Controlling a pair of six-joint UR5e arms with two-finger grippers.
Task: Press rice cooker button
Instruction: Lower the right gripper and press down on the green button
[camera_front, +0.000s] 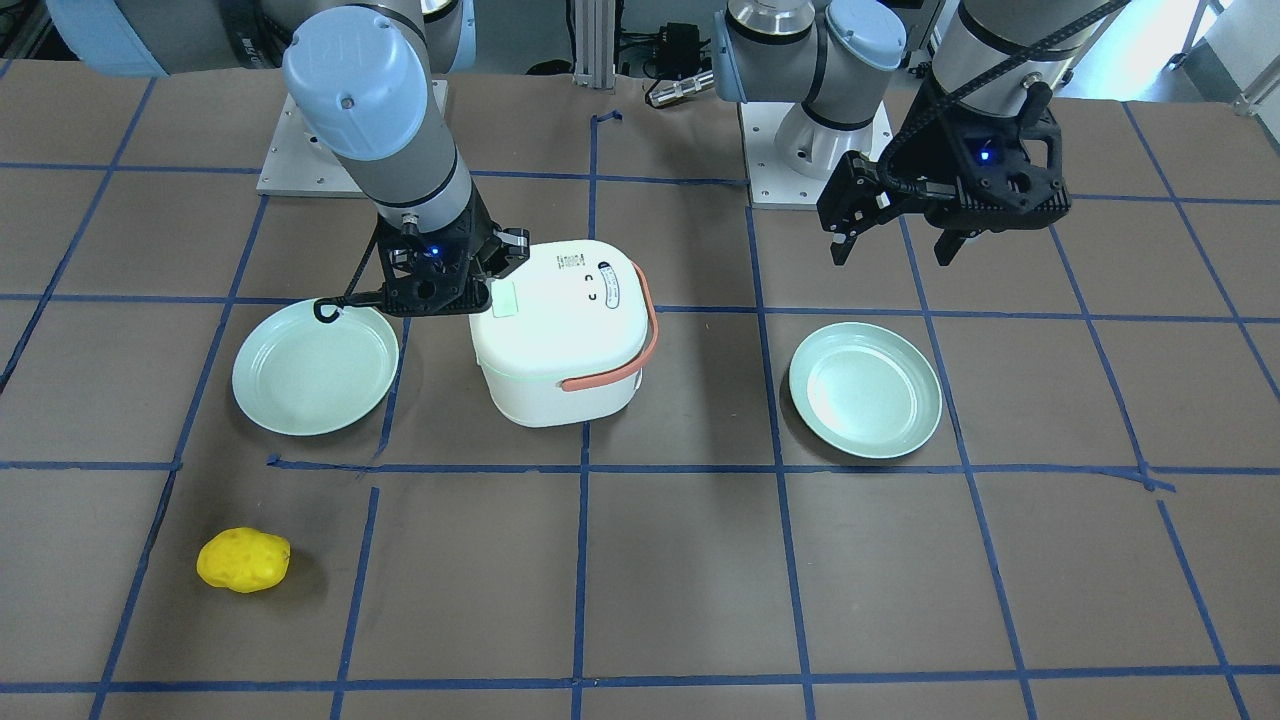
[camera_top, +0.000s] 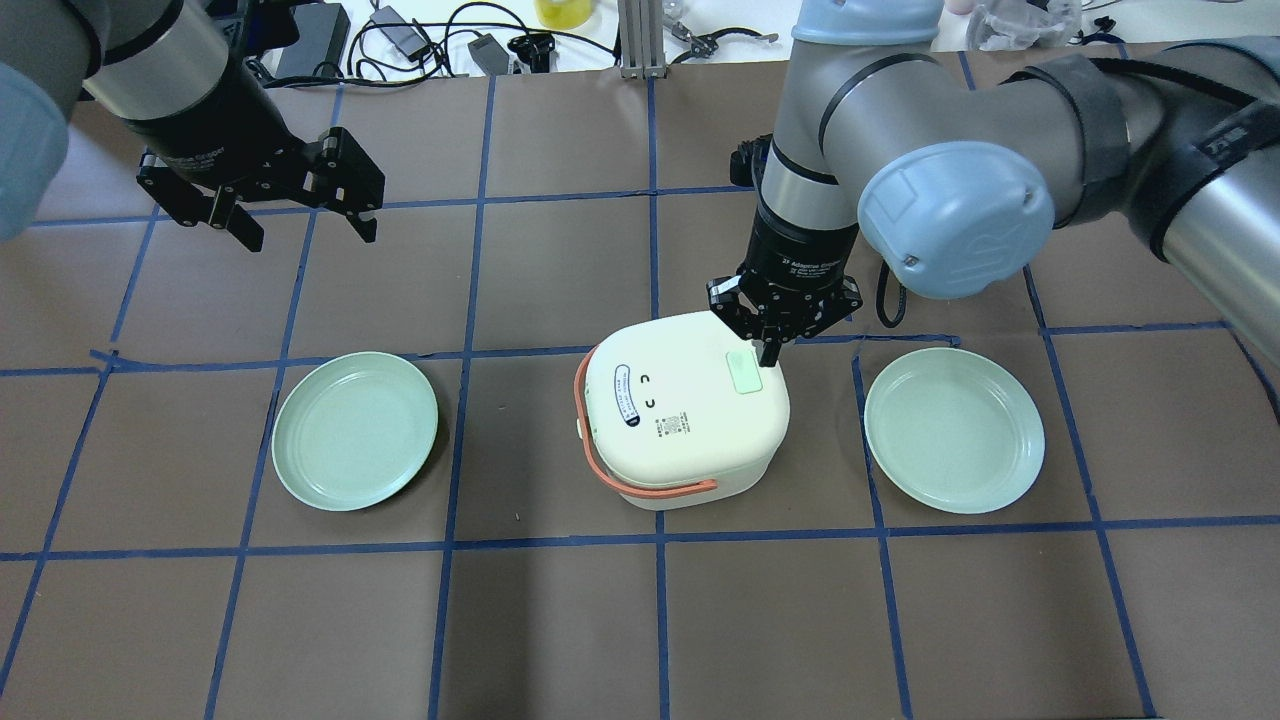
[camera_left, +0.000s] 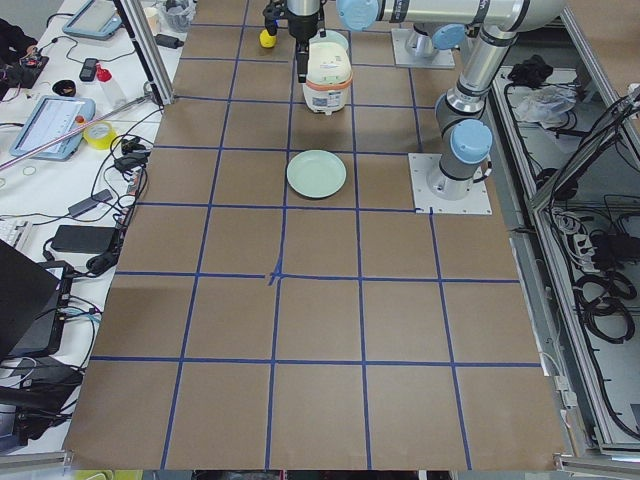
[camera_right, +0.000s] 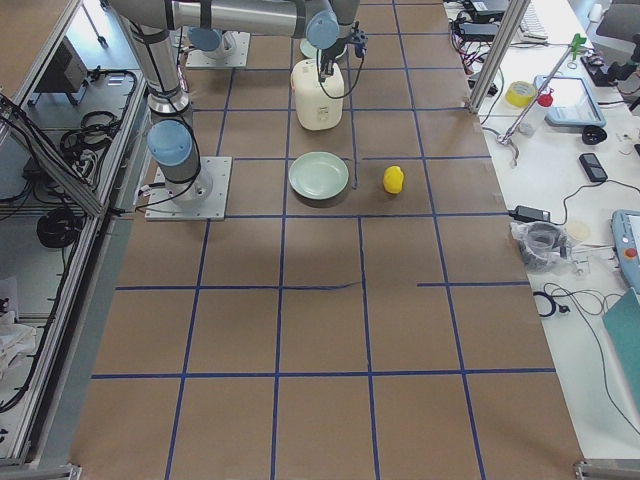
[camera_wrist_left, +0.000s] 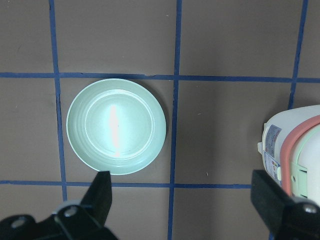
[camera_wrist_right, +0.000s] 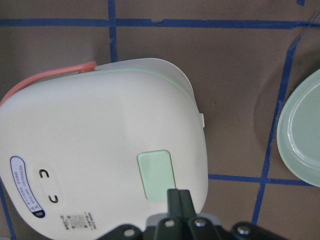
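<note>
Blue-taped brown paper covers the table, and the white rice cooker (camera_top: 685, 430) sits well clear of every edge. The right gripper (camera_top: 768, 352), fingers pinched together, likely as one prodding tip, is poised at its pale green button (camera_top: 744, 373). The left gripper (camera_top: 310, 235) hangs spread and empty toward the left edge, apparently parked aside.

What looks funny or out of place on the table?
The white rice cooker with the orange handle sits twisted against the blue tape grid. A lumpy yellow object lies alone on the table, not on either of the pale green plates. Nothing looks spilled or broken.
</note>
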